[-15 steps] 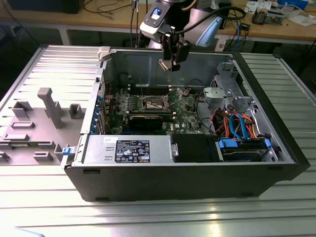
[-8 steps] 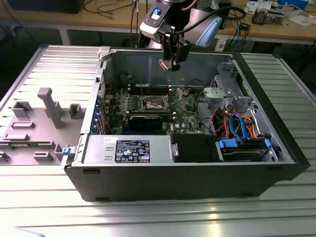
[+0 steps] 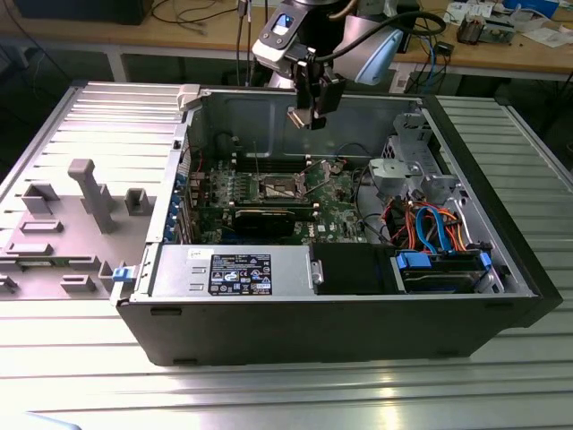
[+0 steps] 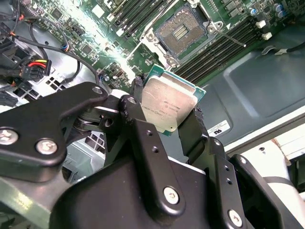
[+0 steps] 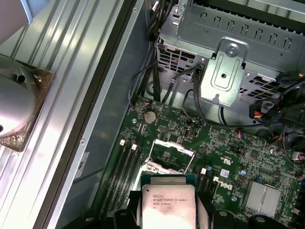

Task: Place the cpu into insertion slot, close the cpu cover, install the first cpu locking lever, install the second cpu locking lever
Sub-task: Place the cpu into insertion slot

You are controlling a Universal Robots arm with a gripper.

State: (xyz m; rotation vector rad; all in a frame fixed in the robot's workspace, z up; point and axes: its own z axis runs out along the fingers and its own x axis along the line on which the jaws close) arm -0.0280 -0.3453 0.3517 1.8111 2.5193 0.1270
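Closest to us in the second wrist view are the black links and screws of the gripper point(image 4: 167, 106). Its two fingers point(image 4: 137, 91) are pressed against opposite edges of the cpu point(image 4: 167, 109), pinching the chip with its silvery metal top facing the camera.

In the exterior view the arm point(image 3: 376, 45) reaches in from beyond the far wall of the open computer case point(image 3: 358, 322). Its wrist is bent so the gripper point(image 3: 304, 115) points down, and the cpu point(image 3: 298, 117) hangs in the air high above the insertion slot point(image 3: 279, 186), well apart from it.

We see the insertion slot point(image 4: 181, 29) uncovered on the green motherboard point(image 4: 102, 28), its dark centre exposed. Long black memory slots point(image 4: 224, 47) run just beside the insertion slot. In the first wrist view the cpu cover point(image 5: 170, 149) appears tilted up off the insertion slot, just beyond the held cpu point(image 5: 167, 202).
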